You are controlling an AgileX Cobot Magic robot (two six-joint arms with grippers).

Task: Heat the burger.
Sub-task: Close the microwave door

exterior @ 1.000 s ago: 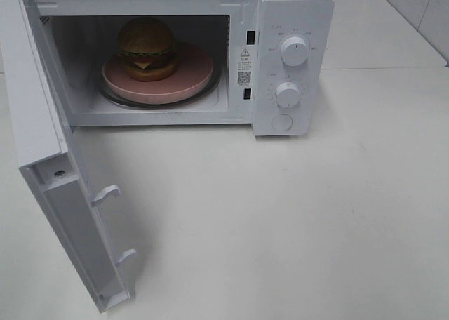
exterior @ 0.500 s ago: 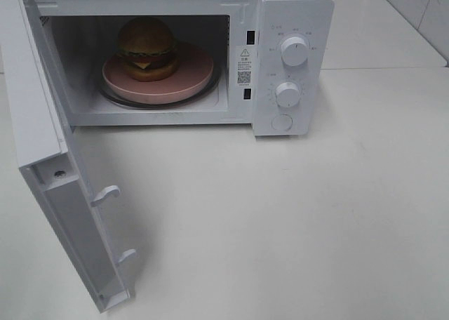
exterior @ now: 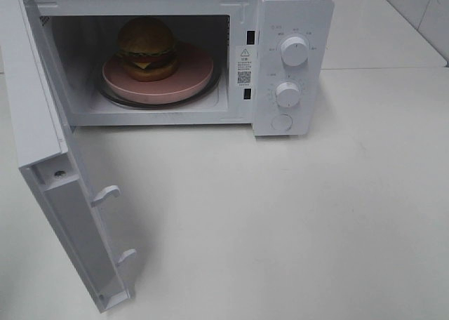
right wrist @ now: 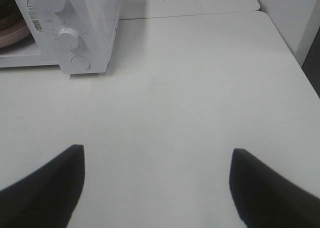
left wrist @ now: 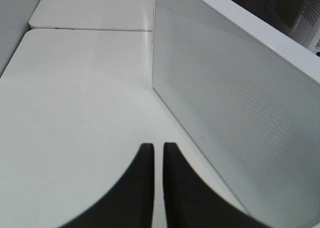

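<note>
Sitting on a pink plate [exterior: 189,81] inside the microwave [exterior: 295,11], the burger [exterior: 146,48] rests slightly left of the plate's middle, on the glass turntable. The door [exterior: 42,123] swings wide open toward the camera, over the white tabletop [exterior: 295,222]. Compared with the high pictures from a moment earlier, nothing here has shifted: burger, plate and door lie exactly as they did, and neither arm enters this view. Loading therefore looks finished (my judgement), and closing the door, then turning the two knobs [exterior: 294,51], seems to remain.

Only the wrist views show the arms. From the left wrist, the left gripper [left wrist: 156,148] has its dark fingers pressed nearly together, with a thin slit and nothing between them, and it hovers just beside the door's perforated outer face, which suits a push to shut it. From the right wrist, the right gripper [right wrist: 157,150] is spread wide and empty, well apart from the control panel, with a sliver of the pink plate at the picture's edge.
</note>
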